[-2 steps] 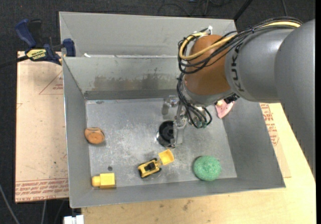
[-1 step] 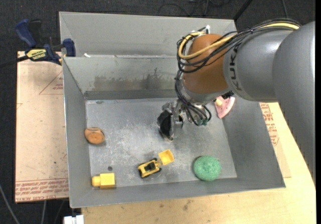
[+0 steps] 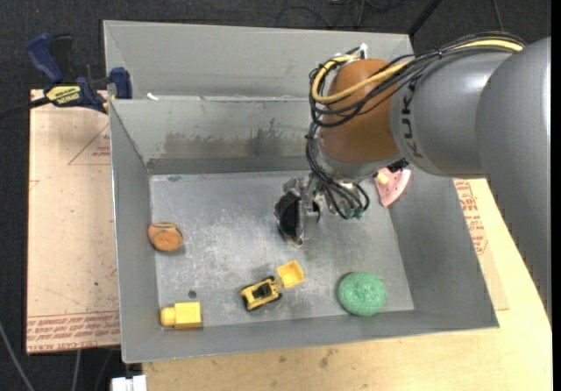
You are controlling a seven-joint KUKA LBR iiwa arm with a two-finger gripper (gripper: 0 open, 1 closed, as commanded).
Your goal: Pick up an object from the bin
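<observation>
Hanging over the middle of the bin [image 3: 131, 205], the gripper [image 3: 296, 216] leaves its jaws' state impossible to tell; the yellow toy digger [image 3: 267, 287] lies nearest, just toward the front wall.

Disc [image 3: 166, 237] left, block [image 3: 181, 316] front-L, toy digger [image 3: 263, 293] front ctr, ball [image 3: 362, 293] front-R

Green ball [image 3: 362, 293], yellow block [image 3: 181, 316]

Scuffed matt metal bin [image 3: 219, 131]; ball [image 3: 362, 293] prob. fuzzy
</observation>
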